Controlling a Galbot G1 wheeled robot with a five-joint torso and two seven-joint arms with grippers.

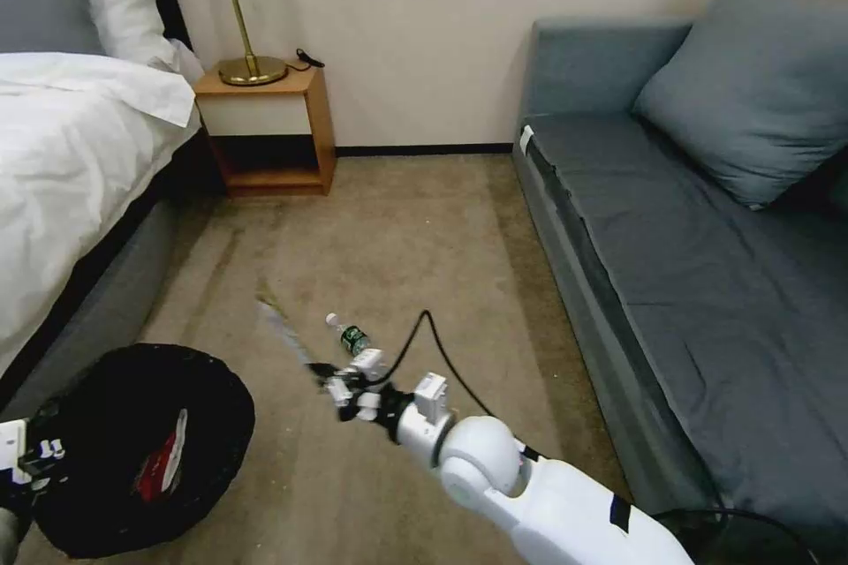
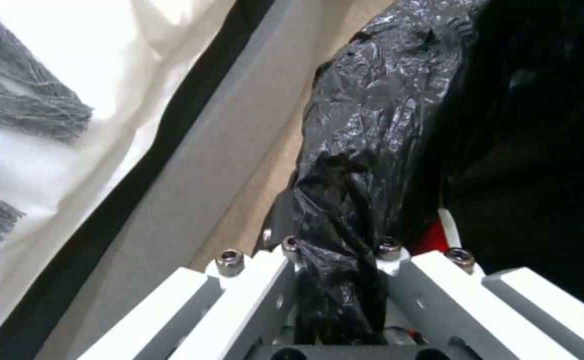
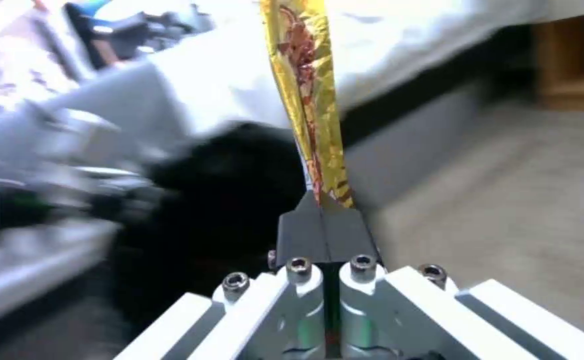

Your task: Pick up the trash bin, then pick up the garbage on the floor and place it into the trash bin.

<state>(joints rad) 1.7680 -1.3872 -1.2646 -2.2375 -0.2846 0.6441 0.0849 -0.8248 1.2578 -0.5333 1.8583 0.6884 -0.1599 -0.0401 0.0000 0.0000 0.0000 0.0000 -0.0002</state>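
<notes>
The right gripper (image 3: 322,220) is pinching one end of the long gold-brown wrapper (image 3: 309,95) between its closed jaws, holding it above the carpet (image 1: 415,229) beside the trash bin (image 1: 141,450). The left gripper (image 2: 339,260) is clamping the bin's black-bagged rim next to the bed (image 1: 79,159). A red-white packet (image 1: 163,459) is probably lying inside. The small bottle (image 1: 349,335) is lying on the carpet nearby.

Black crinkly bin liner (image 1: 132,424); gold-brown wrapper (image 3: 309,95); green-label clr bottle (image 1: 350,337); grey sofa (image 1: 707,265).
</notes>
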